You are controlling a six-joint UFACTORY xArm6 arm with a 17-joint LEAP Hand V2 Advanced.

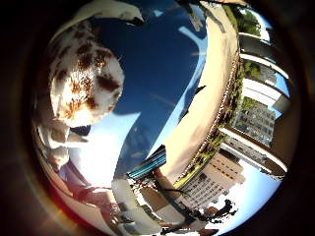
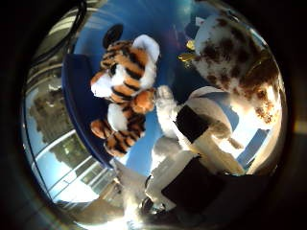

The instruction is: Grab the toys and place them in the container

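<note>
A white plush toy with brown spots (image 1: 84, 74) fills much of the right little finger side palm view, close to the palm and above a blue container (image 1: 162, 69). It also shows in the right thumb side palm view (image 2: 230, 57). My hand (image 2: 197, 144) has its white and black fingers curled against this toy. An orange, black and white striped tiger plush (image 2: 125, 86) lies inside the blue container (image 2: 77, 105), beside the fingers.
The container stands on a tan table (image 1: 212, 93). Beyond the table are large windows (image 1: 251, 118) with buildings outside. A railing or window frame (image 2: 58, 163) runs past the container's dark blue rim.
</note>
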